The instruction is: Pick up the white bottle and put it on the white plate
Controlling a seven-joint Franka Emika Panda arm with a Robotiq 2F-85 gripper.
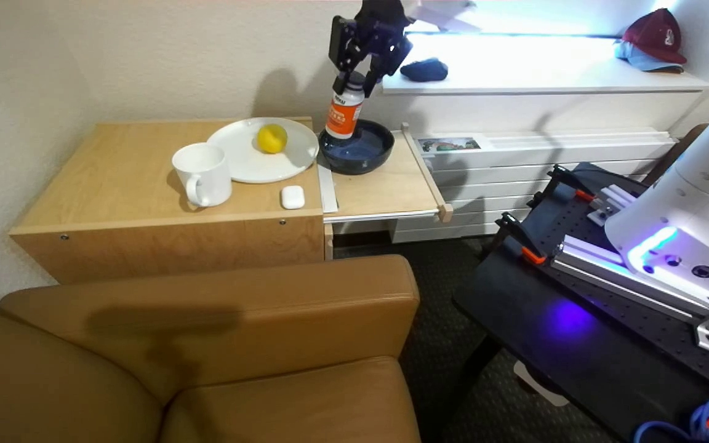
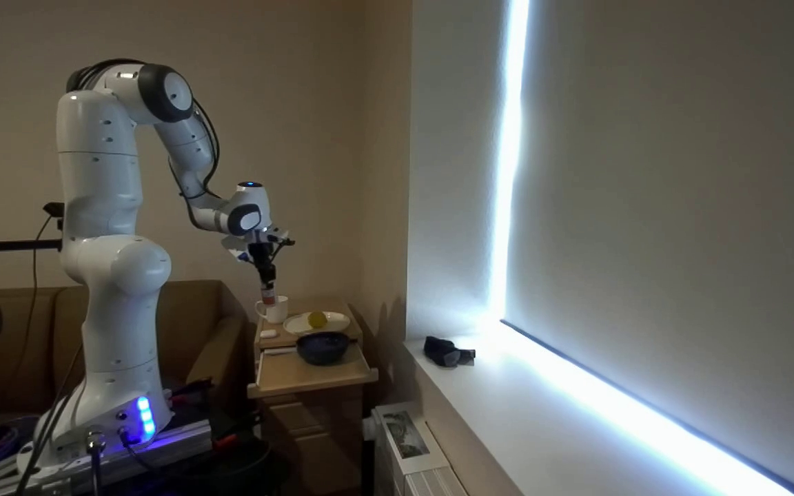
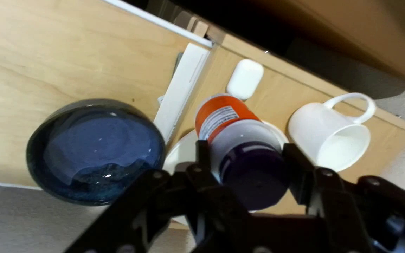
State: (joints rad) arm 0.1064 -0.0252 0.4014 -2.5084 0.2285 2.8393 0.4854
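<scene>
- Wrist view: the cylindrical white plastic bottle point(image 3: 240, 136), with orange-red label and dark cap, is being pinched near its cap by the black gripper point(image 3: 246, 151), whose jaws are being held partly apart by it.
- In both exterior views the bottle is being suspended in air, apart from the round flat white plate point(image 1: 234, 160).
- By this top grip, the base is presumably being freed for standing beside the round yellow fruit point(image 1: 272, 138) placed mid-plate.
- A glossy dark-blue round bowl point(image 1: 357, 161) is being supported by the pale wooden pull-out board point(image 1: 391, 192), a white handled mug point(image 1: 210, 178) by the light wooden cabinet point(image 1: 127, 172).
- The white windowsill point(image 1: 514, 74) is being brightly lit; the brown leather sofa point(image 1: 268, 344) is being partly shadowed.
</scene>
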